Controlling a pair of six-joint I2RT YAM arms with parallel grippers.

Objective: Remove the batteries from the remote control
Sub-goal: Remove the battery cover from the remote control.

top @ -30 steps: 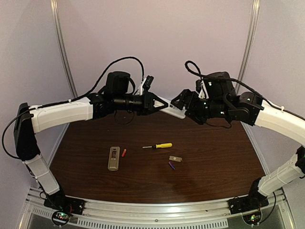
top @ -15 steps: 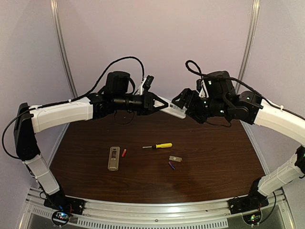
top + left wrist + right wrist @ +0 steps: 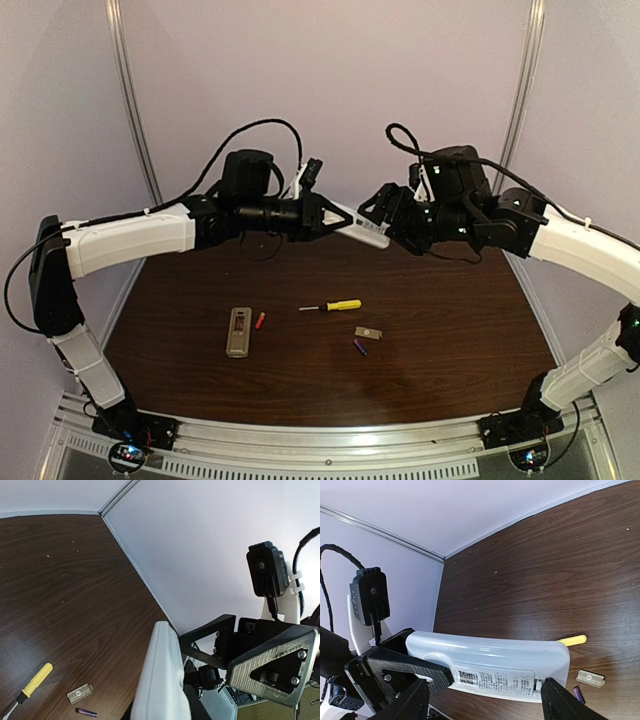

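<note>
My left gripper point(image 3: 338, 215) is shut on one end of a white remote point(image 3: 362, 231) and holds it slanting, high above the table. My right gripper point(image 3: 388, 222) is open at the remote's free end. In the right wrist view its fingers point(image 3: 563, 700) straddle the remote point(image 3: 490, 660), and the label side faces the camera. A red battery point(image 3: 260, 320) lies beside a grey remote point(image 3: 238, 331). A purple battery point(image 3: 359, 347) lies near the small cover plate point(image 3: 368, 332). The orange and the second purple battery are not in view.
A yellow-handled screwdriver point(image 3: 335, 306) lies mid-table, also seen in the left wrist view point(image 3: 32, 682). Cover plate point(image 3: 80, 693) and purple battery point(image 3: 86, 712) lie below the held remote. Walls close off the back and both sides of the table point(image 3: 450, 330).
My right gripper has edged a little left toward the end of the white remote. The left arm and the things on the table have not moved.
</note>
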